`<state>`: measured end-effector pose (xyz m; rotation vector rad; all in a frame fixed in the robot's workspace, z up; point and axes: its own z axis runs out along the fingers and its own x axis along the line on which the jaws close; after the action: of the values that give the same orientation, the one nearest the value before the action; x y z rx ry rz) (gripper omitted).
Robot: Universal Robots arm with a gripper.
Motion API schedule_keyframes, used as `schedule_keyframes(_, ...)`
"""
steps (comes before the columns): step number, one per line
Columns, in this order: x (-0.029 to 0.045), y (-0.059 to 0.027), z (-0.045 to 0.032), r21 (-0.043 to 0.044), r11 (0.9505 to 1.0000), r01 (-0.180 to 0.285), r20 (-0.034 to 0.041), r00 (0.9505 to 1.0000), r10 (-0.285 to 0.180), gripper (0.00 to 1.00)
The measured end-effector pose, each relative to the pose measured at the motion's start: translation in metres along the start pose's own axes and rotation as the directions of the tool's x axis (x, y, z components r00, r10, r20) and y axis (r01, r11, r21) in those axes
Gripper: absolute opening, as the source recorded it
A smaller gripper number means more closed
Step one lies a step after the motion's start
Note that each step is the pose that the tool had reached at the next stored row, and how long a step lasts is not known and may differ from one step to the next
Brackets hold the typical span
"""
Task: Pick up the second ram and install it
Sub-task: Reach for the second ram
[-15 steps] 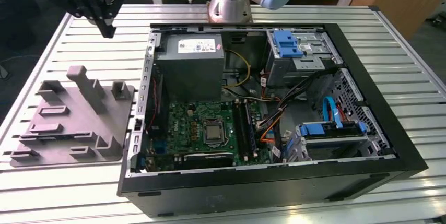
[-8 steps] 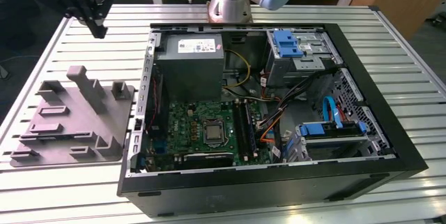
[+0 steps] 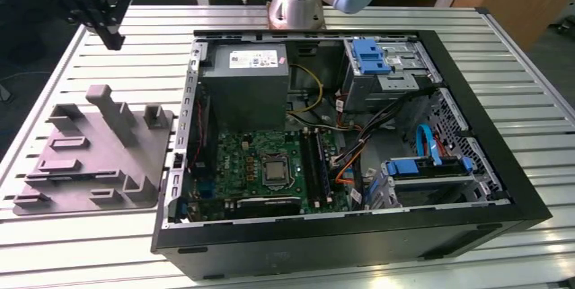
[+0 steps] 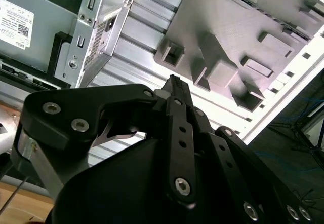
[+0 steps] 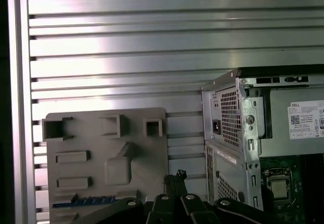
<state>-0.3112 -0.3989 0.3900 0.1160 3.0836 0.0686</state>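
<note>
The second ram [image 5: 83,202] is a thin bluish strip standing on its long edge in the grey parts tray [image 5: 106,153], at the tray end far from its tall posts. My gripper [image 3: 114,40] hangs high over the slatted table, beyond the tray's [image 3: 90,161] far end on the exterior view's left. Its black fingers [image 4: 174,84] are pressed together with nothing between them, and their tips [image 5: 174,176] show over the tray's edge nearest the case. The gripper is well apart from the ram.
An open black computer case [image 3: 476,195] lies on the exterior view's right of the tray. Inside it are a grey power supply [image 3: 244,87], a green motherboard [image 3: 260,168] with long dark memory slots [image 3: 313,161], blue drive brackets and cables. The arm's base [image 3: 297,6] stands behind the case.
</note>
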Motion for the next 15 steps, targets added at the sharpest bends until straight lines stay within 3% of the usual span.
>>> schedule_keyframes(11,0.0208,-0.0016,-0.0002,0.0,1.0,0.0,0.0002,1.0,0.0,0.1)
schedule_keyframes(15,0.032,-0.0024,-0.0001,0.0,1.0,0.0,0.0004,1.0,0.0,0.1)
